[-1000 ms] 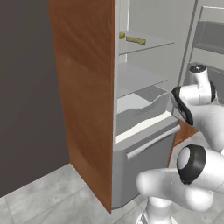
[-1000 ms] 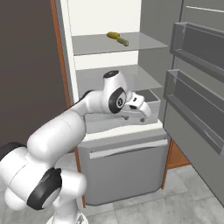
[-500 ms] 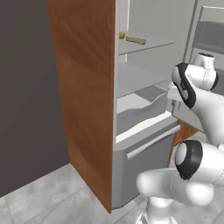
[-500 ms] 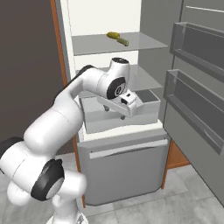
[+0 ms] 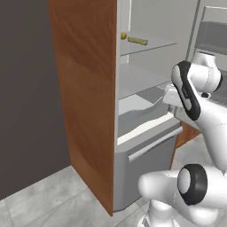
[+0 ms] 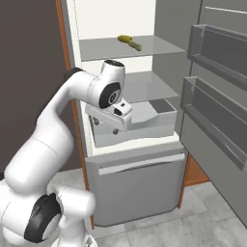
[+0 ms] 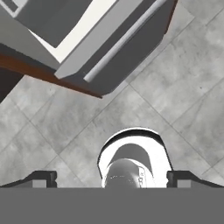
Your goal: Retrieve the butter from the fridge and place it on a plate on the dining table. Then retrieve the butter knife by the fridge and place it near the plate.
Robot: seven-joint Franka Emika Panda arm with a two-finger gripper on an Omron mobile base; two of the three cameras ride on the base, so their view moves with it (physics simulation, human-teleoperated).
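Gripper (image 7: 112,177) spread wide, nothing between the tips; the hand view has it pointing straight down at grey floor tiles (image 7: 183,87), with the fridge's lower drawer front (image 7: 118,39) and its bar handle at the top of that view. From the right base view the hand (image 6: 118,116) hangs in front of the open fridge (image 6: 125,91), level with the grey bin (image 6: 154,116) on the bottom shelf.

Butter (image 6: 129,42) lies on the upper grey shelf, well above the hand and toward the back; the left base view shows it (image 5: 135,40) past the edge of a brown wooden panel (image 5: 84,97) that blocks the fridge's left side.

Right base view shows the open door (image 6: 217,111) with its shelf racks, close on the arm's right. Dark wall (image 5: 26,88) on the left.
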